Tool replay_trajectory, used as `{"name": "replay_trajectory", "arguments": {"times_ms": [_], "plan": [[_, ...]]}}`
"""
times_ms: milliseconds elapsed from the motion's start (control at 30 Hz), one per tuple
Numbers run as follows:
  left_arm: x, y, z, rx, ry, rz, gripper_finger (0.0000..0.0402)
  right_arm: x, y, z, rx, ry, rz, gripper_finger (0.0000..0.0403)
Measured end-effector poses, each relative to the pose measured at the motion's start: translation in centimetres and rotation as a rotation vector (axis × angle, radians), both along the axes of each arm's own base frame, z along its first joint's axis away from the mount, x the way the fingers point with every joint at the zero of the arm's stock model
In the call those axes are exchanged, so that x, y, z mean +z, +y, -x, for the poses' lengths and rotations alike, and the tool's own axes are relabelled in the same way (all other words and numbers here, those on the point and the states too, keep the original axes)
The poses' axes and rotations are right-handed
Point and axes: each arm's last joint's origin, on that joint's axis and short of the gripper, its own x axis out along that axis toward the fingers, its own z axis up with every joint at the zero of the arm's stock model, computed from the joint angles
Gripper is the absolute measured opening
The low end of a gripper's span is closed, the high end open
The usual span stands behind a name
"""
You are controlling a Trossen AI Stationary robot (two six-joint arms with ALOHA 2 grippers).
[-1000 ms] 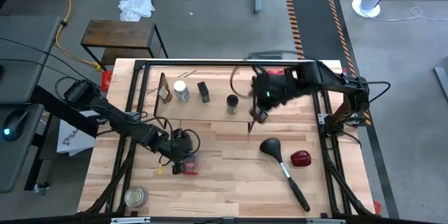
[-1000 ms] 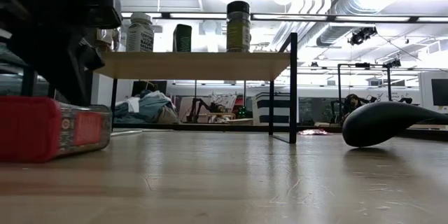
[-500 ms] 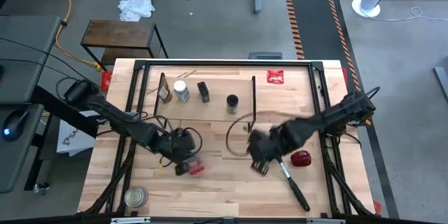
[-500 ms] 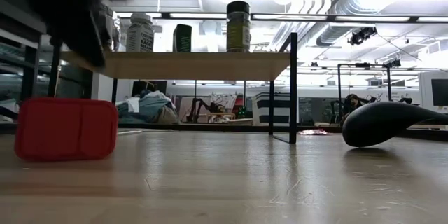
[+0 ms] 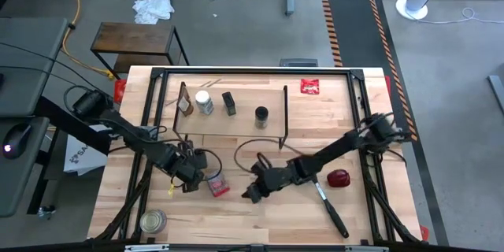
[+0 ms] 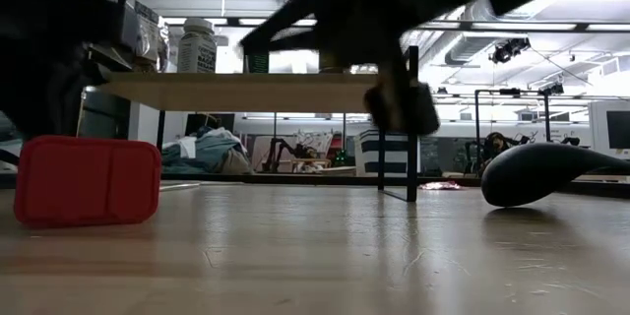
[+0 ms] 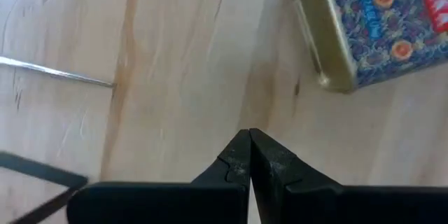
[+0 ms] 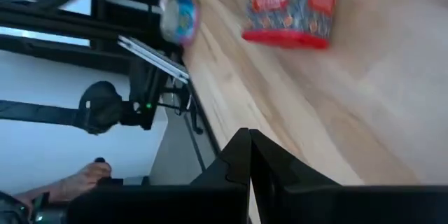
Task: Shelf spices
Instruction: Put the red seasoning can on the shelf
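While red square tin (image 5: 216,183) lies flat on table (image 5: 236,220), at about 7 o'clock from shelf (image 5: 236,122), still unshelved. Left gripper (image 5: 187,179) clenched shut, empty, just beside tin at its 9 o'clock. Right gripper (image 5: 253,193) also pinched shut, empty, near tin at its 3 o'clock. Four spices already on shelf: brown bottle (image 5: 185,105), white-capped jar (image 5: 204,102), small black box (image 5: 229,103), dark-lidded glass jar (image 5: 261,116). Best to spread fingers first, square up over tin's narrow sides, grab mid-body, lift clear of shelf edge, set down in gap at shelf's 3 o'clock end.
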Motion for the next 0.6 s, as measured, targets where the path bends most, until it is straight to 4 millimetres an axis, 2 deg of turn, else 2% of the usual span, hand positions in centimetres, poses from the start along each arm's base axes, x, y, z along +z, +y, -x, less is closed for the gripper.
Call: {"name": "replay_trajectory", "arguments": {"times_ms": [100,300,467,600], "plan": [[-0.5,-0.1,-0.3,-0.066,-0.017,0.043,0.0,-1.6,0.9,-1.5,0.002,0.026,-0.015,0.0],[-1.5,-0.5,-1.2,-0.086,-0.074,0.141,0.0,-3.3,2.1,-4.9,-0.011,0.009,-0.017,0.0],[-2.5,-1.0,-1.7,-0.051,-0.075,0.18,0.0,-4.5,1.6,-7.2,-0.07,0.06,0.026,0.0],[-3.1,-2.1,-2.3,-0.002,-0.104,0.267,0.0,-4.9,0.3,-7.7,-0.127,0.124,0.079,0.0]]}}
